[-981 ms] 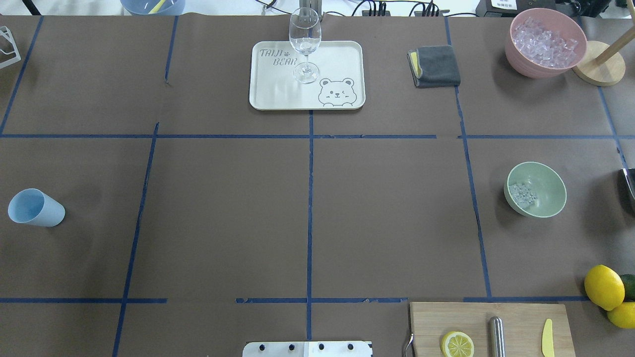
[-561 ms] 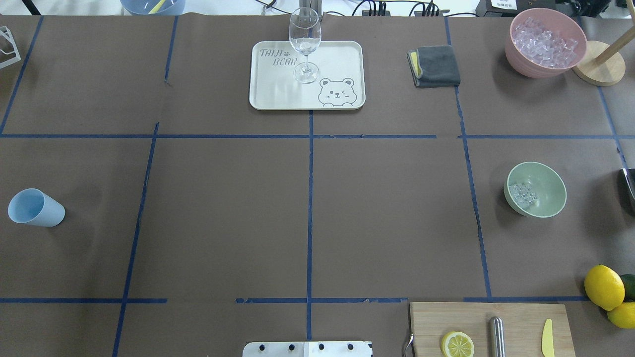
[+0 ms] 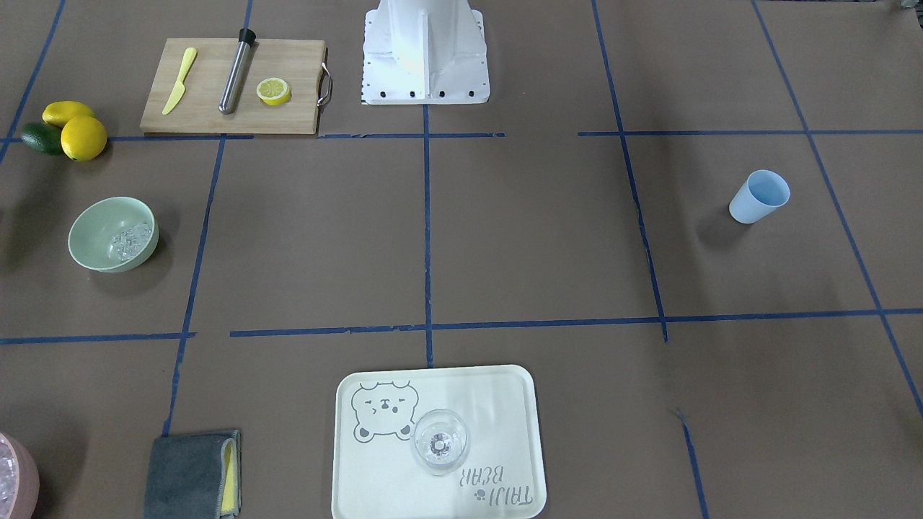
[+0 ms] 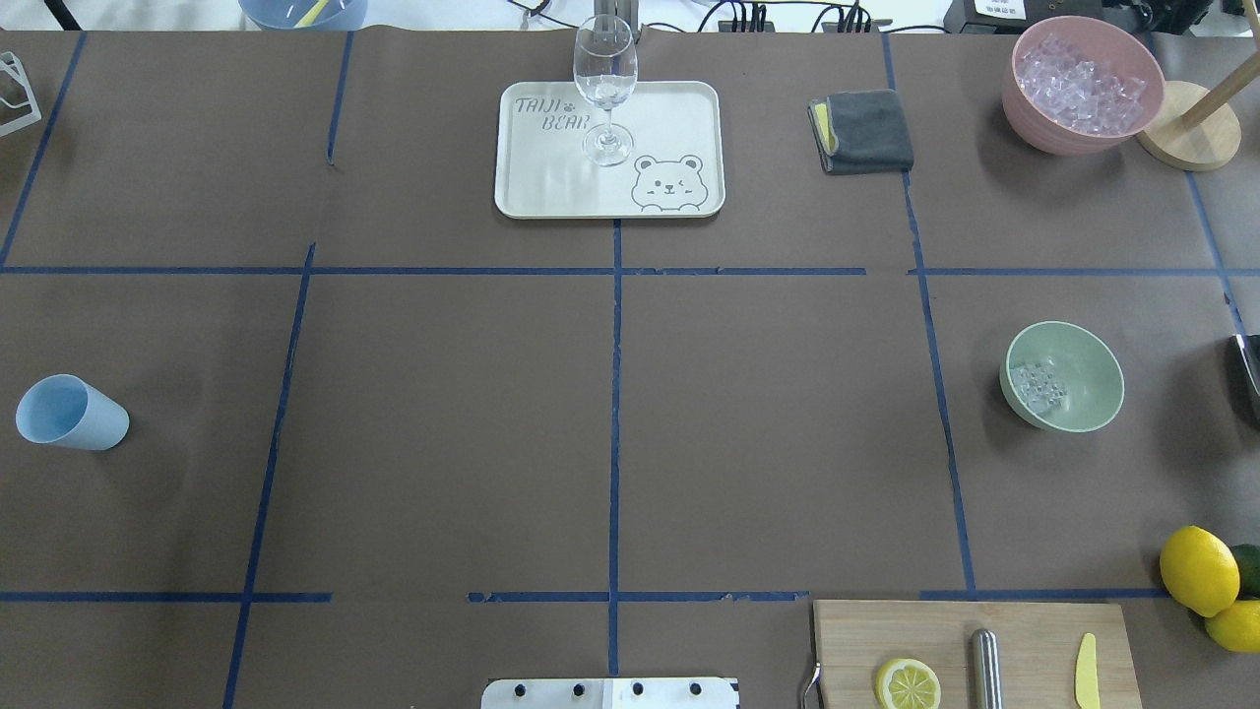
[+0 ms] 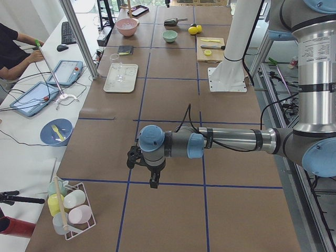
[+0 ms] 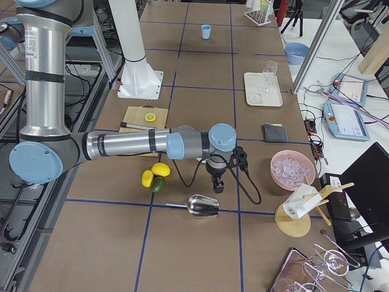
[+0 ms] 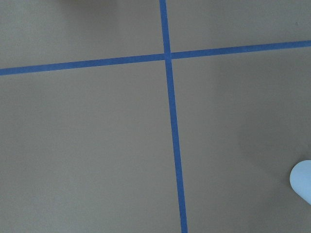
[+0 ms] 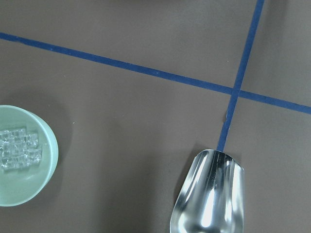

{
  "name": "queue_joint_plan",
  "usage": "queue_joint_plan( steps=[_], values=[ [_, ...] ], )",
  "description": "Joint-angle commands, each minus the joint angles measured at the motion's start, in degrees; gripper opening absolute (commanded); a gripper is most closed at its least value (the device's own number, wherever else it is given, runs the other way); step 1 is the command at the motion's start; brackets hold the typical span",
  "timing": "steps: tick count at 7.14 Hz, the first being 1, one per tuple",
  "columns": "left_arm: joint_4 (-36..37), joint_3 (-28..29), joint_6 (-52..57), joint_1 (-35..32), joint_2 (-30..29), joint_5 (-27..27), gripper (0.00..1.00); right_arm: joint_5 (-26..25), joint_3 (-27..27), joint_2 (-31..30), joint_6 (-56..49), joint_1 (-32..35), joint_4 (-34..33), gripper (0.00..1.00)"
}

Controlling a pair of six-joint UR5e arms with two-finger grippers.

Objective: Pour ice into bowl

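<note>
The pale mint-green bowl (image 4: 1091, 386) (image 3: 97, 229) (image 8: 29, 187) stands upright at the table's right side, with the ice (image 4: 1039, 386) (image 3: 130, 240) (image 8: 17, 148), several small clear cubes, lying inside it. An empty metal scoop (image 6: 203, 205) (image 8: 209, 194) rests on the table beside the bowl. My right gripper (image 6: 217, 182) hangs just above the scoop, and I cannot tell whether it is open or shut. My left gripper (image 5: 152, 182) hovers over bare table near the blue cup (image 4: 69, 414) (image 7: 302, 180); its state cannot be told either.
A pink container (image 4: 1081, 84) of ice-like pieces sits at the far right corner beside a wooden stand (image 4: 1186, 138). A wine glass (image 4: 604, 89) stands on the tray (image 4: 679, 118); a grey cloth (image 4: 861, 131), cutting board (image 4: 1034, 635) and lemons (image 4: 1199, 569) lie around.
</note>
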Motion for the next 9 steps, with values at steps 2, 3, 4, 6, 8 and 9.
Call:
queue_joint_plan(
  steps=[2, 3, 4, 6, 8, 9],
  values=[
    [-0.05, 0.56, -0.01, 0.05, -0.12, -0.01, 1.0, -0.41, -0.42, 0.1, 0.12, 0.83, -0.16, 1.0],
    [-0.05, 0.56, -0.01, 0.05, -0.12, -0.01, 1.0, -0.41, -0.43, 0.11, 0.12, 0.83, -0.16, 1.0],
    [-0.13, 0.48, -0.01, 0.05, -0.21, 0.07, 1.0, -0.5, -0.34, 0.11, 0.12, 0.83, -0.16, 1.0],
    [-0.14, 0.47, 0.07, 0.05, -0.48, 0.07, 1.0, -1.54, -0.43, 0.19, 0.04, 0.83, -0.07, 1.0],
    [0.04, 0.39, 0.16, 0.05, -1.26, 0.16, 1.0, -2.17, -0.43, 0.19, 0.04, 0.83, 0.1, 1.0],
    [0.04, 0.39, 0.16, 0.05, -1.96, 0.25, 1.0, -2.17, -0.43, 0.2, 0.04, 0.74, 0.19, 1.0]
  ],
)
